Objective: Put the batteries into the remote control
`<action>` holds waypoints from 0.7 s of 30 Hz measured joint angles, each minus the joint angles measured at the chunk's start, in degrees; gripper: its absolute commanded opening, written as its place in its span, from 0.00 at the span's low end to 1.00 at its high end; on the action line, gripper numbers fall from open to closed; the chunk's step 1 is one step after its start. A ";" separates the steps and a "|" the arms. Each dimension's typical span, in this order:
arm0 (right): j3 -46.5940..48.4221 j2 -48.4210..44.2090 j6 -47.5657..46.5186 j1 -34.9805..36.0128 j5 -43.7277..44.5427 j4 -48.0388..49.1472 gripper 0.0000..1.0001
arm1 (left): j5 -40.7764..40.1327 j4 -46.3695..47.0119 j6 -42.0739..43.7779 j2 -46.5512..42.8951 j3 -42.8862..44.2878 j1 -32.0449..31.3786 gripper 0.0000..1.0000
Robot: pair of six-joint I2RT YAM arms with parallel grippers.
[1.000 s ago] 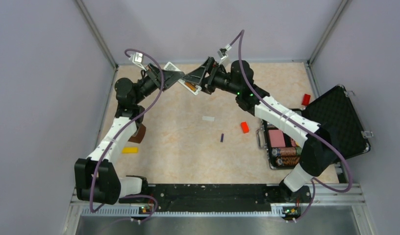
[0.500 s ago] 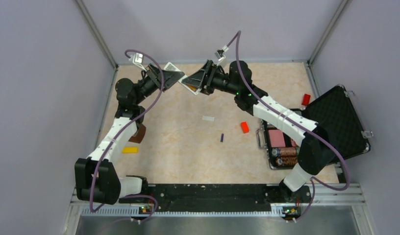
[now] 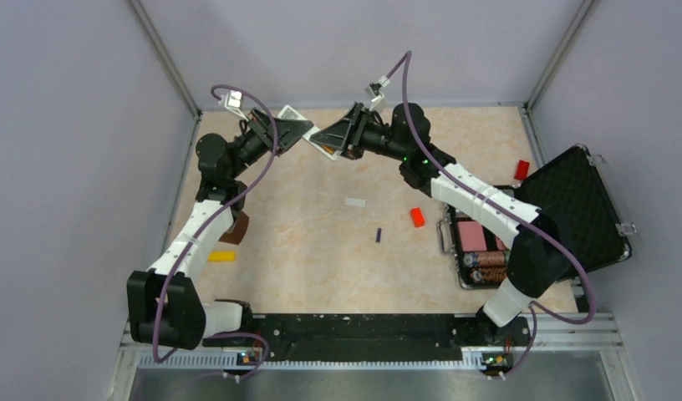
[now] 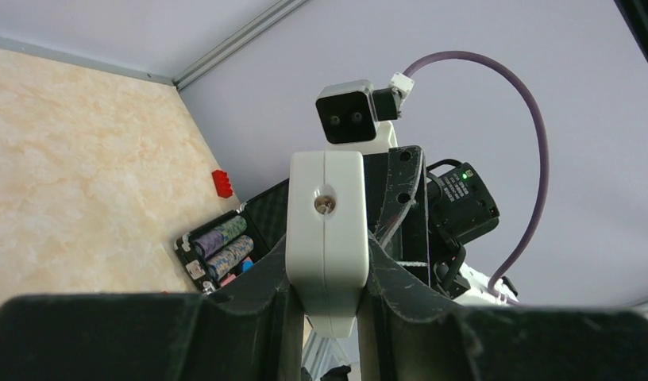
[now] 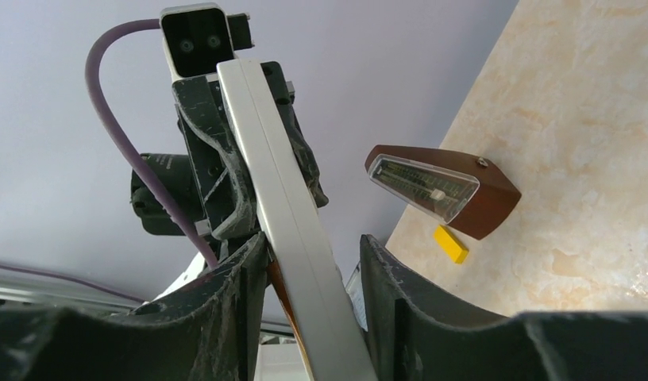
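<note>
The white remote control is held up off the table at the far middle, with my left gripper shut on one end. In the top view the remote slants between both grippers. My right gripper straddles the other end of the remote. Its left finger lies against an orange-brown battery on the remote's face. A gap shows at its right finger. The dark purple battery lies alone on the table.
A brown metronome and a yellow bar sit by the left arm. A small white plate and a red block lie mid-table. An open black case holding rolls of poker chips stands at the right.
My right gripper's jaws have narrowed around the remote's end and it has edged a little toward the left gripper. The left arm and remote have stayed put.
</note>
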 measured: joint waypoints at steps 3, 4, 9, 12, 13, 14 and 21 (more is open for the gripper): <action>-0.09 0.02 0.81 -0.11 -0.55 0.87 0.36 | -0.22 0.07 -1.20 -0.07 0.02 0.00 0.00; -0.39 0.02 1.16 -0.11 -0.63 1.66 0.36 | -0.28 0.13 -1.60 -0.07 0.04 0.00 0.00; -1.14 0.02 2.49 -0.13 -1.16 3.61 0.33 | -0.37 0.13 -2.93 -0.07 0.13 0.00 0.00; -1.20 0.02 2.58 -0.20 -1.38 4.07 0.29 | -0.52 0.15 -3.65 -0.07 0.13 0.02 0.00; -1.29 0.02 2.58 -0.20 -1.40 4.28 0.27 | -0.57 0.15 -3.91 -0.07 0.13 0.02 0.00; -1.49 0.02 2.58 -0.20 -1.44 4.70 0.27 | -0.59 0.15 -4.28 -0.07 0.13 0.02 0.00; -2.34 0.02 3.10 -0.24 -1.99 6.93 0.30 | -0.55 -0.24 -6.84 -0.04 0.13 0.02 0.00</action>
